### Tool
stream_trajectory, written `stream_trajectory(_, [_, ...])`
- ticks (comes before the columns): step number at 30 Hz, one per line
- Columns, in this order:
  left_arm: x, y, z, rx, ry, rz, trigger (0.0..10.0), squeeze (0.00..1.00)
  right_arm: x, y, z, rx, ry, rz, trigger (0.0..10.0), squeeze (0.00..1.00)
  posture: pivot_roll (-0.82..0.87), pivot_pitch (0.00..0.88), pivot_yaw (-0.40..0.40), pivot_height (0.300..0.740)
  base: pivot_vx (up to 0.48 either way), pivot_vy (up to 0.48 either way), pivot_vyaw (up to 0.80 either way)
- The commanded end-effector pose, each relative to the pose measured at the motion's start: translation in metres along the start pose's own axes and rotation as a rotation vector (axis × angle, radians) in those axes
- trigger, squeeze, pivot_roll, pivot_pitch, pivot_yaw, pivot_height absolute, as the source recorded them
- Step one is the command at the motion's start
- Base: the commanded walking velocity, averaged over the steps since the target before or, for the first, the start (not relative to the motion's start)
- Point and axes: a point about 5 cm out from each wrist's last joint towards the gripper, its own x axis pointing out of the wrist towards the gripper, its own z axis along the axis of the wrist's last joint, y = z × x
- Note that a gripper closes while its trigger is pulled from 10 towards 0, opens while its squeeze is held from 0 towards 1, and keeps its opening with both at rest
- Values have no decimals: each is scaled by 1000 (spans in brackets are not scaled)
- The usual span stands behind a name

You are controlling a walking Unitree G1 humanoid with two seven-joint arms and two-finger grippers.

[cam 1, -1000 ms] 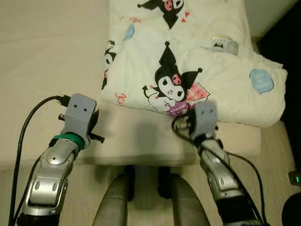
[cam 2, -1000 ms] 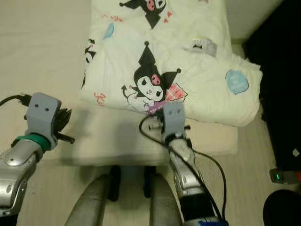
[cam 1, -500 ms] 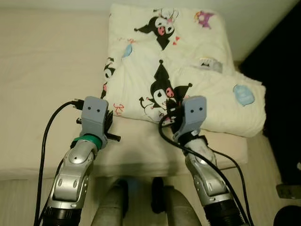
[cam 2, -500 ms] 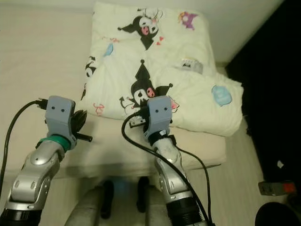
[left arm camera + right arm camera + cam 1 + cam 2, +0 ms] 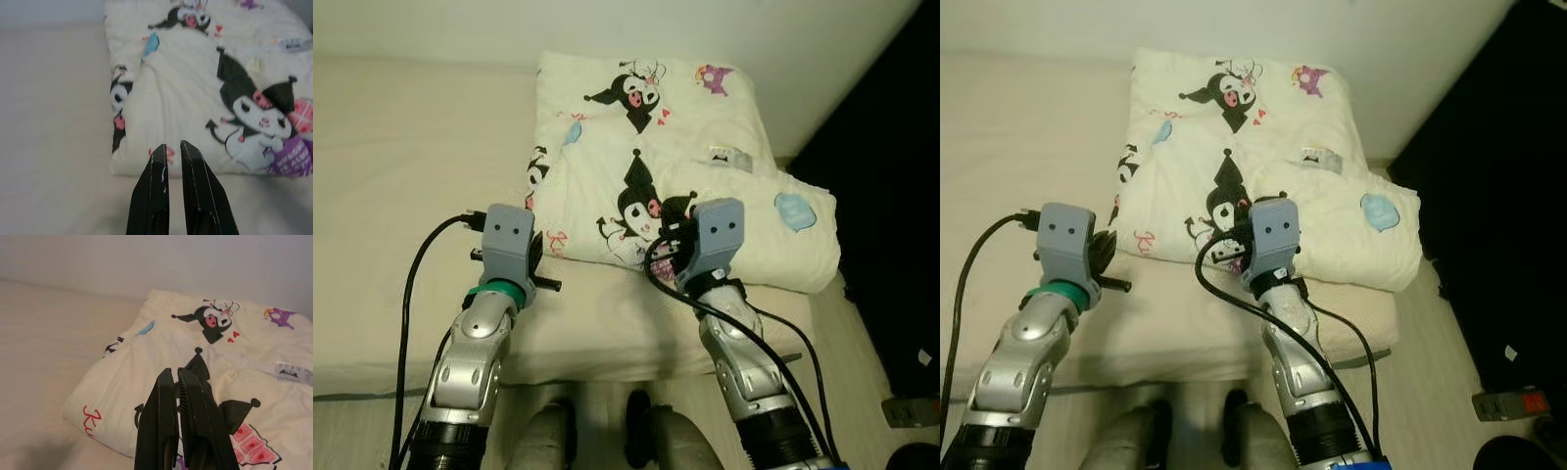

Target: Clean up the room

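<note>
A folded white blanket [image 5: 646, 186] printed with black cartoon figures lies on the far right part of a cream bed [image 5: 401, 196]. My left gripper [image 5: 172, 146] hovers just before the blanket's near left corner, its fingers close together with nothing between them. My right gripper [image 5: 175, 372] is shut and empty, held over the blanket's near edge beside the pink and purple print. Both silver arms reach forward from below, the left gripper [image 5: 536, 257] and the right gripper [image 5: 671, 245] partly hidden behind their grey wrist housings.
A pale wall [image 5: 607, 24] runs behind the bed. On the right the bed ends at a dark area [image 5: 901, 196]. A small device [image 5: 1508, 401] lies on the floor at the lower right. Black cables [image 5: 411, 284] loop from both wrists.
The whole picture has shifted, so more of the blanket and the wall now show. Both arms have risen and stretched a little forward; both grippers remain empty.
</note>
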Motion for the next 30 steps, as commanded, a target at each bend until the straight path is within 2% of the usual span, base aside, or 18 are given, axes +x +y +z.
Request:
stream_trajectory(1, [0,-3,-6,0,15,-5,10000,0,-5,-5,-8,-1,26,-22,10000,0,1,88,-25,740,0,0,0])
stream_trajectory(17, [5,-2,-8,-1,7,-11,10000,0,-5,-5,-14,8,28,-41,10000,0,-1,81,-13,740,0,0,0])
stream_trajectory(30, [4,-2,-11,3,4,-5,10000,0,-6,-6,-16,15,24,-46,10000,0,4,80,-11,740,-275,0,0])
